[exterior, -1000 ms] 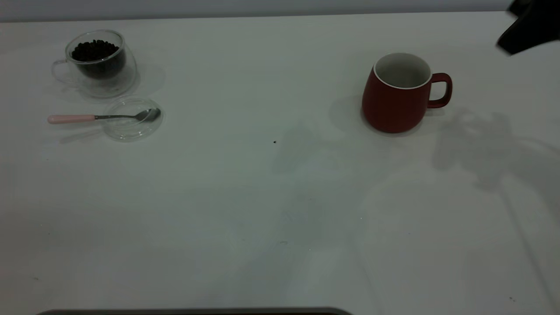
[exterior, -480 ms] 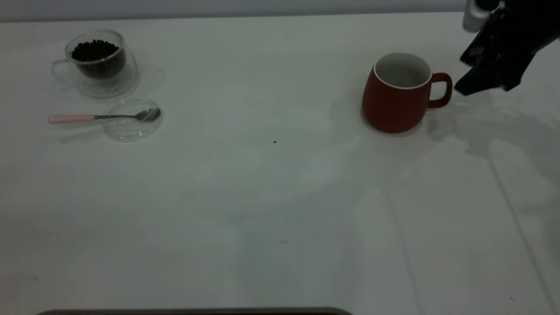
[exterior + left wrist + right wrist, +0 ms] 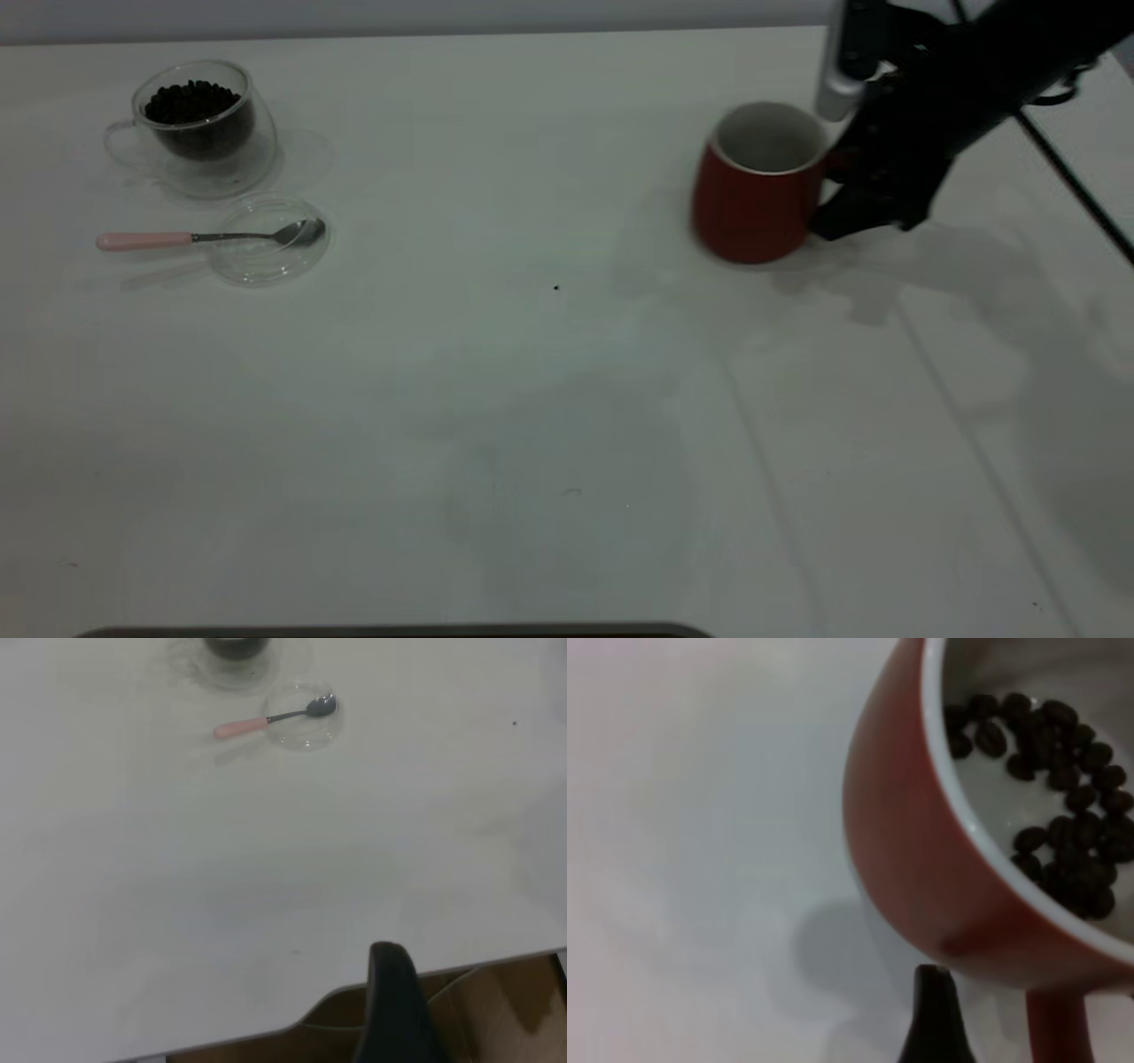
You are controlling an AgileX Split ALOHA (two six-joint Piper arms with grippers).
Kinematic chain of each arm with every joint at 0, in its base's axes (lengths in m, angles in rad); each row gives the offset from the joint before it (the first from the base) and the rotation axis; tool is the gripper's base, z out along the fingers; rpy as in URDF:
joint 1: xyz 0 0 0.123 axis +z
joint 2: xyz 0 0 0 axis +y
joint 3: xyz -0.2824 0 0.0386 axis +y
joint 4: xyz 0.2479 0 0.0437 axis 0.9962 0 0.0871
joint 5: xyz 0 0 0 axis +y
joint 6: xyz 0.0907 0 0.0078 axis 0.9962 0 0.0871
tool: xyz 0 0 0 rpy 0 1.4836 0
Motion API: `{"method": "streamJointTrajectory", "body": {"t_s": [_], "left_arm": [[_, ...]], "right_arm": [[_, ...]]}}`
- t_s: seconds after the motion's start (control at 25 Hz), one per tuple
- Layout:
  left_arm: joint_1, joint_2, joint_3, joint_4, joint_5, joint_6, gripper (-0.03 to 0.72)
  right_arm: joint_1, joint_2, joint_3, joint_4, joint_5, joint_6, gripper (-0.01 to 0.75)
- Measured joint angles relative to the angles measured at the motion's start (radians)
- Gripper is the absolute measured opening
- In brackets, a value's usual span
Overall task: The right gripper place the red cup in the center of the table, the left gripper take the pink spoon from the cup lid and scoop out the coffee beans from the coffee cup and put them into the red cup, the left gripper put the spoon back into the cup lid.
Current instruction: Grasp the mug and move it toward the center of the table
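Red matte wall and white rim fill my right wrist view: the red cup (image 3: 753, 204) stands on the worktop (image 3: 532, 399) well to the right of centre, and my right claw (image 3: 842, 204) is pressed in at its handle side, hiding the handle from outside. Whether that claw is clenched on the handle or only lying against it, I cannot tell. The wrist view shows what the outside view does not: dark beans (image 3: 1063, 842) scattered on the cup's white floor. My left claw (image 3: 394, 1001) hangs over the worktop's edge, far from everything, and I cannot tell its state either. At the far left sit the coffee cup (image 3: 199, 133) with its coffee beans (image 3: 190, 102), and just beside it the cup lid (image 3: 266, 252), the pink spoon (image 3: 177, 237) lying with its bowl on the lid and its handle sticking out past the rim.
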Motion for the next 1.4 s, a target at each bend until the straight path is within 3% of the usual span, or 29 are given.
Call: {"method": "streamJointTrajectory", "body": {"t_s": [0.32,0.52,0.72,0.92,1.2,1.4], "left_arm": [[0.0,0.0,0.0,0.0,0.0,0.0,0.527],[0.0,0.0,0.0,0.0,0.0,0.0,0.527],[0.0,0.0,0.0,0.0,0.0,0.0,0.527],[0.0,0.0,0.0,0.0,0.0,0.0,0.527],[0.0,0.0,0.0,0.0,0.0,-0.001,0.527],[0.0,0.0,0.0,0.0,0.0,-0.003,0.527]], "right_arm": [[0.155,0.007,-0.011,0.074,-0.054,0.0,0.591],[0.23,0.049,-0.096,0.185,-0.056,0.0,0.591],[0.285,0.084,-0.167,0.263,-0.06,0.0,0.591],[0.293,0.08,-0.17,0.259,-0.059,0.03,0.591],[0.289,-0.162,0.007,0.105,-0.055,0.354,0.591],[0.284,-0.508,0.268,0.008,0.049,0.9,0.584]]}}
